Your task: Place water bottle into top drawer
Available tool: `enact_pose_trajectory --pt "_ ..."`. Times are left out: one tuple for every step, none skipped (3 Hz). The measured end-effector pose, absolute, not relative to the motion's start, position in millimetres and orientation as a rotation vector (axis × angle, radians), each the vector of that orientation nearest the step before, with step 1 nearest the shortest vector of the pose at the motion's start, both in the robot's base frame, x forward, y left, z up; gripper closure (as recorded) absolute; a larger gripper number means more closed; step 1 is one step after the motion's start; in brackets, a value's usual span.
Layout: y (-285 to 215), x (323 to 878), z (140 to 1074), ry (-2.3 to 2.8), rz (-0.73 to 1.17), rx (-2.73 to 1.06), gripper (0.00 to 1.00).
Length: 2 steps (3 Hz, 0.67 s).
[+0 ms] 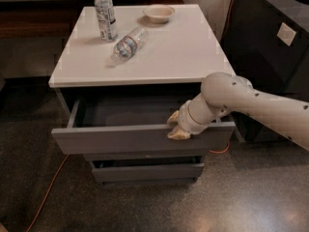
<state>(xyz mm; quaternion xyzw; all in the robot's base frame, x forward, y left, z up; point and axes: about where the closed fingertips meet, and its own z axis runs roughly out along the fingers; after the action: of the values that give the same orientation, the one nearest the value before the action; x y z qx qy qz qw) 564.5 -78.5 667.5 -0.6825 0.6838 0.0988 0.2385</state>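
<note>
- Water bottle lay on its side on the white table, near an upright bottle and a bowl.
- Top drawer stood pulled open below.
- End effector sat at the drawer front's upper edge; grip state could not be told.

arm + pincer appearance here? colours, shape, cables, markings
Off-white arm: smooth rounded tube, bulbous joint with small dark dots, no cables or labels showing. The pincer, at the top drawer front edge, is tan-yellowish and stubby.
</note>
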Motion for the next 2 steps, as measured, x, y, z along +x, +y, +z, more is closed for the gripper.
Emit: enact_pose_trajectory --pt "-78.0 557.9 669.0 1.886 0.278 -1.839 0.53" --pt "-77.7 547.1 675.4 1.908 0.286 -1.778 0.22"
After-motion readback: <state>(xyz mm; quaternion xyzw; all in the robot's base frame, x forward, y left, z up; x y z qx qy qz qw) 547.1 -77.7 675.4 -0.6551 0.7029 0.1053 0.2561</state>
